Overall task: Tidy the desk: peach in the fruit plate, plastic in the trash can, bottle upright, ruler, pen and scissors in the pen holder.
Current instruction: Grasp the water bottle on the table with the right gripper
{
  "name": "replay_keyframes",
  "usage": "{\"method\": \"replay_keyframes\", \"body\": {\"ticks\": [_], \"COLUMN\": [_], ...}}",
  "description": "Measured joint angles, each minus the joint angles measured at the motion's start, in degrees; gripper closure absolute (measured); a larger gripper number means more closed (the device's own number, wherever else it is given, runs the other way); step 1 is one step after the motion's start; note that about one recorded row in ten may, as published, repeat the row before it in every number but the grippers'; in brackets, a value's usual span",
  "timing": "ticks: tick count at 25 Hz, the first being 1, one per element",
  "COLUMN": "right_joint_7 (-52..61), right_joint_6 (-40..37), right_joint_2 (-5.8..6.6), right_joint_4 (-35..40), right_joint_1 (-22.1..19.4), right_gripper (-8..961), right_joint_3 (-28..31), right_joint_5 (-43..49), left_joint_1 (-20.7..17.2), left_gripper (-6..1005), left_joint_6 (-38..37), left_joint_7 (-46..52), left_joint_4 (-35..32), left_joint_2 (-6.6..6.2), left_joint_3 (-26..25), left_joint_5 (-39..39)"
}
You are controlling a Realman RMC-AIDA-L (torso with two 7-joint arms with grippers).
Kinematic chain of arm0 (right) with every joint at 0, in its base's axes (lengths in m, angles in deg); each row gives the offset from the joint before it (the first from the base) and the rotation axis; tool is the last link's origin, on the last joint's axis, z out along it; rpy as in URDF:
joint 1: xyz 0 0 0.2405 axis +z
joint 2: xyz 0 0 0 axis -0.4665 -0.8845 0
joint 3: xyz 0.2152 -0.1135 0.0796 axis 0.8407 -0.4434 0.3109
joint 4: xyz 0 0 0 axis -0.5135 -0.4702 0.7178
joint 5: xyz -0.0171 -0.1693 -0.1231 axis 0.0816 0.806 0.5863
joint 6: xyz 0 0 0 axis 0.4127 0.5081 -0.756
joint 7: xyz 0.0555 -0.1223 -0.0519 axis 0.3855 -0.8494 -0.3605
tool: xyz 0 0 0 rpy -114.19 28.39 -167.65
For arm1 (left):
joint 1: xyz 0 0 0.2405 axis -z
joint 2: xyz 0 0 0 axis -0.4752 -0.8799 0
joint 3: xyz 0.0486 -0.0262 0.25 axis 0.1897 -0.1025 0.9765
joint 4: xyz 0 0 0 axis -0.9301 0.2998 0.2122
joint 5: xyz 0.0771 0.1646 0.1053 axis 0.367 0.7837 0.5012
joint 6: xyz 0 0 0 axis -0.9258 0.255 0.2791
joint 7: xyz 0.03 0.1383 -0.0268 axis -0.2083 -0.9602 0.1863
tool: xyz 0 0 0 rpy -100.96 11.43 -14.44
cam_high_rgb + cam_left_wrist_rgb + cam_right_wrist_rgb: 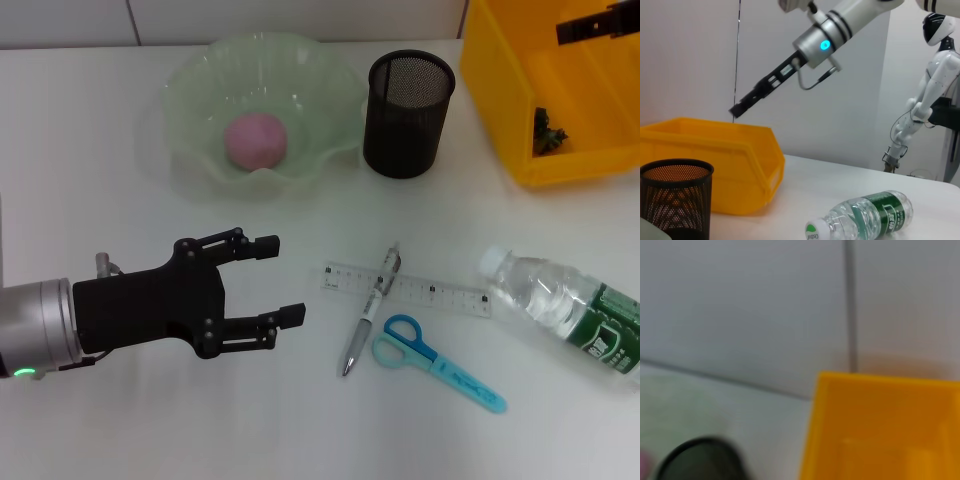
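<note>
Left gripper (283,280), spread and empty, faces the pen (371,308) across the ruler (407,288) (peach (256,140) plated); it holds still while the right one moves.

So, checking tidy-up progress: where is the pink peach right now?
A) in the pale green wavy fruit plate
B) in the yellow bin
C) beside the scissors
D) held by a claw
A: the pink peach sits inside the pale green wavy fruit plate, with neither claw touching it.

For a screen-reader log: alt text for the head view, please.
The left gripper hovers open over a white desk. Ruler, pen, scissors and a toppled bottle lie there; a peach sits in the plate.
</note>
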Motion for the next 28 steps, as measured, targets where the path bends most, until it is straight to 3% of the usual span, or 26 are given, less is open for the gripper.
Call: {"method": "replay_keyframes", "body": {"ticks": [7, 10, 13, 17, 25, 28], "right_joint_7": [-3.86, -9.03, -12.46, -13.56, -15.41, -15.66], "right_joint_6": [-27.21, -37.38, -40.92, -40.35, -38.47, -37.71], "right_joint_2": [2.56, 2.73, 2.48, 1.13, -3.65, -4.42], "right_joint_4": [11.06, 12.1, 12.22, 12.55, 12.66, 11.94], "right_joint_1": [-2.16, -2.06, -2.06, -3.16, -4.32, -4.66], "right_gripper": [122, 123, 123, 123, 125, 125], "right_joint_3": [0.11, -0.17, -1.42, -5.99, -10.81, -11.46], "right_joint_5": [-2.57, -2.36, -0.38, 1.91, 10.5, 12.37], "left_joint_1": [-0.37, -0.33, -0.28, -0.13, -0.12, -0.26], "left_gripper": [187, 187, 187, 186, 186, 186], "left_joint_6": [-0.33, -0.36, -0.37, -0.47, -0.53, -0.58], "left_joint_7": [0.2, 0.49, 0.55, 0.78, 0.85, 0.86], "left_joint_4": [-0.27, -0.13, -0.11, -0.08, -0.08, -0.08], "left_joint_2": [-0.07, -0.09, -0.09, -0.1, 0.0, 0.0], "left_joint_3": [-0.1, -0.09, -0.09, -0.09, -0.09, -0.09], "left_joint_5": [-0.17, -0.22, -0.23, -0.24, -0.24, -0.24]}}
